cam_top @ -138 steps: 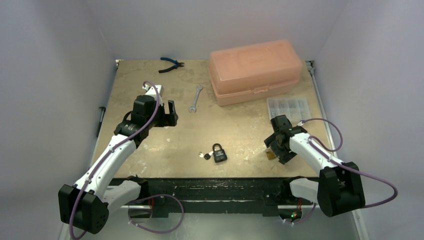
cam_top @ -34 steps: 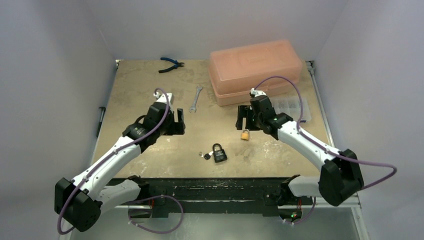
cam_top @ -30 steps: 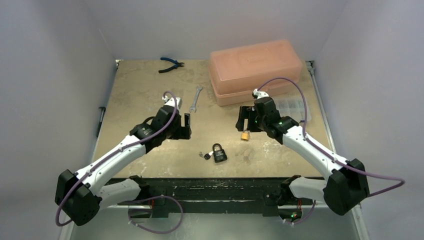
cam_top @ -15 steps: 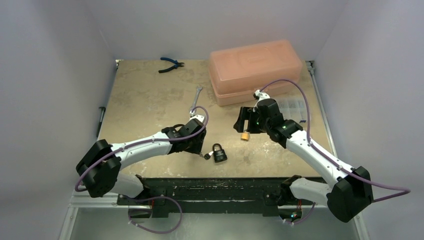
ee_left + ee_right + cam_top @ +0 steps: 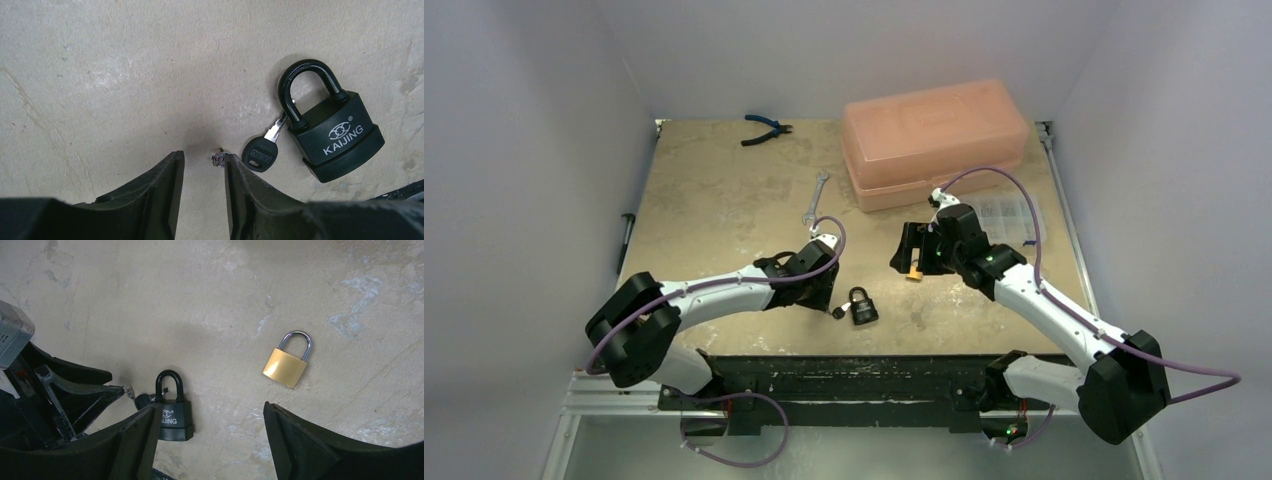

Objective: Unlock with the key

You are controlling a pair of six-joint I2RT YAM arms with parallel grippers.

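A black KAIJING padlock (image 5: pixel 335 142) lies flat near the front edge of the surface (image 5: pixel 724 190), its shackle closed. The black-headed key (image 5: pixel 260 152) lies at its left, blade tip against the shackle. The key ring (image 5: pixel 218 157) sits at a fingertip of the left tool (image 5: pixel 202 160), which is narrowly parted and grips nothing. Farther back, the right tool (image 5: pixel 209 407) hangs spread wide over a brass padlock (image 5: pixel 286 365). Beyond lie a wrench (image 5: pixel 815 197) and a pink toolbox (image 5: pixel 936 140).

Shown: one black padlock (image 5: pixel 862 308), one brass padlock (image 5: pixel 285 366), one key (image 5: pixel 260 153), one spanner (image 5: pixel 815 198), one pliers (image 5: pixel 766 128), one pink case (image 5: pixel 934 140), one organiser (image 5: pixel 1014 214)
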